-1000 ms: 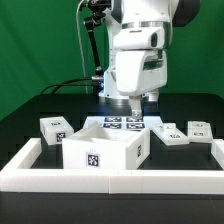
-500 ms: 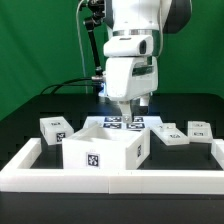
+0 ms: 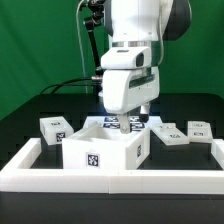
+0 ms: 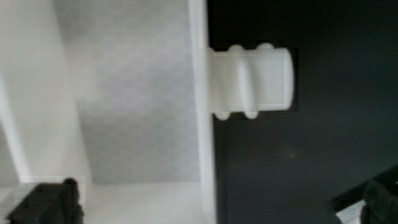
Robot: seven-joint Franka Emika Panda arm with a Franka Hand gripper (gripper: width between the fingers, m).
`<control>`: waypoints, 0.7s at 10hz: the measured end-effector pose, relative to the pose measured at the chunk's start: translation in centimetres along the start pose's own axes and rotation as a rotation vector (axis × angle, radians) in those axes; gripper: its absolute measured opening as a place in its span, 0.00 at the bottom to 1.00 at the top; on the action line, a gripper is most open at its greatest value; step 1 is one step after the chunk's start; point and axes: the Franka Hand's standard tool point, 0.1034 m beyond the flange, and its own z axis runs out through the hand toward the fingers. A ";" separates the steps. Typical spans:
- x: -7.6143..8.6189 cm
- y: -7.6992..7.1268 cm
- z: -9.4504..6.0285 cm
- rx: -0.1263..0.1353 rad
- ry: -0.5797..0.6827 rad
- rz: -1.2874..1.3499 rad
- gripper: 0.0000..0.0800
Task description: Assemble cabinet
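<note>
While my claw (image 3: 122, 125) hovers spread wide and empty | cabinet body (image 3: 104, 152) sits just at 6 o'clock from it, exterior view | I judge it light, stiff, hollow plastic, probably slippery | take it across the thin wall (image 4: 201, 120), clear of the side peg (image 4: 253, 80).

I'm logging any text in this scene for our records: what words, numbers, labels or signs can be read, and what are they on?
No words, numbers or brands are readable in either view.
There are only black-and-white square marker tags, with no letters: on the large white boxy plastic cabinet body, the small white drawer blocks, and the flat white marker board.
</note>
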 end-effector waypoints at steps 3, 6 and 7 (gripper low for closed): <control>0.0 -0.2 2.0 0.015 0.000 0.010 1.00; -0.1 -0.6 3.0 0.026 -0.001 0.010 1.00; -0.1 -0.5 3.0 0.023 0.000 0.009 1.00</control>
